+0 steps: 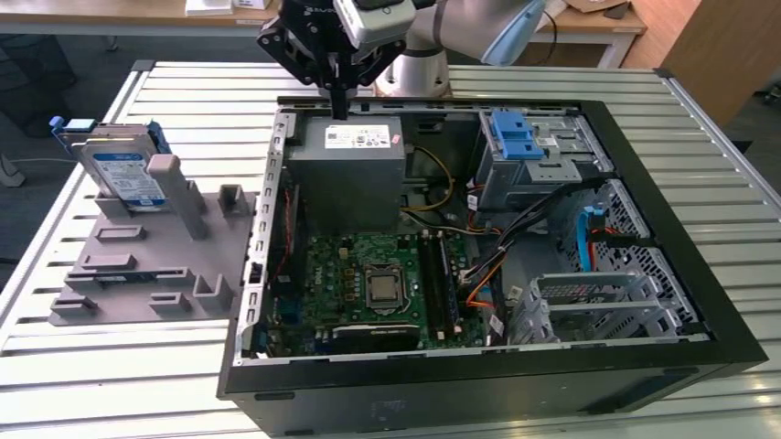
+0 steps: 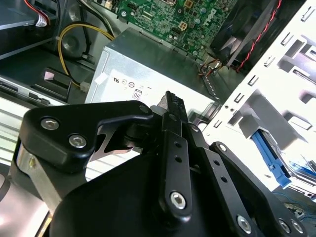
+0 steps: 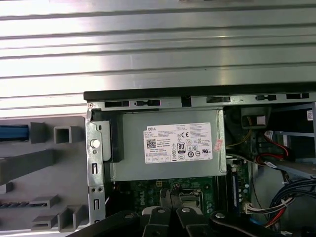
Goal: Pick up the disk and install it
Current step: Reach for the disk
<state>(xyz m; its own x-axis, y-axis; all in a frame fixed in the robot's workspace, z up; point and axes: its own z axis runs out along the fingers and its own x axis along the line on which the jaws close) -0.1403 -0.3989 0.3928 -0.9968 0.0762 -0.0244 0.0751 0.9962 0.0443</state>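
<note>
**Exterior view: pincer pressed together over the case, disk parked on its stand**

Shows the gripper (image 1: 338, 108) hanging over the back edge of the open computer case (image 1: 683, 192), tip down above the power-supply box (image 1: 354, 169), fingers pressed together with nothing between them. Finds the disk (image 1: 123, 178) well apart from it, toward the exterior view's left, standing on edge in the grey fixture plate (image 1: 146, 265) on the slatted table (image 1: 110, 384). Reads that upright pose, as a judgement, as deliberate: propped against the posts so that both broad faces stay free for a pinch from above. Judges the case the same way: laid flat with its side off, so that the drive cage (image 1: 525, 137) with its blue piece on top can be reached from overhead. Counts the pick-up as not yet done.

Gives, in the first wrist view, a straight look down: the power-supply box (image 3: 168, 148) and its white sticker square to the lens, the gripper (image 3: 171, 195) set against the green motherboard (image 3: 143, 186), and the disk (image 3: 12, 132) as a thin blue strip seen edge-on among the fixture posts. Supplies a top-down alignment that the exterior view's slant does not.

Adds, in the second wrist view, the gripper (image 2: 173, 101) from close behind, both fingers meeting in one black line, which settles the closed state better than the distant shot. Catches the disk (image 2: 270, 158) by its blue bracket beyond the case wall. Leaves the overall layout to the exterior view.
</note>
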